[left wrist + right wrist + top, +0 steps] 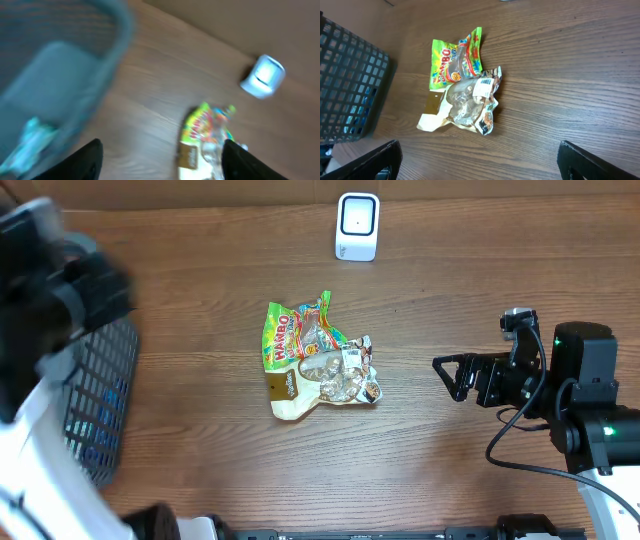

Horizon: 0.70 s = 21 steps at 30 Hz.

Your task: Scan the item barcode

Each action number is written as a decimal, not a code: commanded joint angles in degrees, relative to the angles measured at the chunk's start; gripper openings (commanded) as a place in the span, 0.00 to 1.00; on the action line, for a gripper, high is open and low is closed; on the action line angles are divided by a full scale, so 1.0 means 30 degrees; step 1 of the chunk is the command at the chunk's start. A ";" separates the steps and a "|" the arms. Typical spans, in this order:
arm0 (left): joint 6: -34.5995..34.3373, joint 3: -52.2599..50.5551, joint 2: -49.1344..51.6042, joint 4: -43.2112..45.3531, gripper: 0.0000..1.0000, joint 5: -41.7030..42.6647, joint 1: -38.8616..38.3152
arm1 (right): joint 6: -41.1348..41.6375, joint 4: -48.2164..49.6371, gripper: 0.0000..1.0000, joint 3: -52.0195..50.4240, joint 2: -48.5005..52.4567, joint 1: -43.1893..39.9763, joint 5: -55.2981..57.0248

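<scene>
Basket (100, 400) left, my left fingers (90, 162) apart, empty, near it. Candy bag (318, 360) lies mid surface (200, 280), white label up, scanner (357, 226) beyond. Right fingers (595, 162) apart; best to pinch a bag edge clear of the label.

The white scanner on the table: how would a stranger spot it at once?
Start at the wooden table, find the crumpled candy bags in its middle, then look past them toward the far edge. The scanner stands there alone: small, white, boxy, unlike the colourful bags or the dark mesh basket.
</scene>
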 commanded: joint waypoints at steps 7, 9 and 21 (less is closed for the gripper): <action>0.0430 -0.7053 -0.1246 0.1931 0.76 -0.1268 0.9391 | -0.0022 -0.0015 1.00 0.0430 -0.0051 0.0058 -0.0182; 0.0423 -0.8313 -0.0940 0.3177 0.77 -0.0554 1.0316 | -0.0022 -0.0015 1.00 0.0430 -0.0051 0.0058 -0.0182; 0.0525 -1.3464 0.2062 0.5894 0.80 -0.0707 1.1912 | -0.0029 -0.0066 1.00 0.0430 -0.0051 0.0058 -0.0175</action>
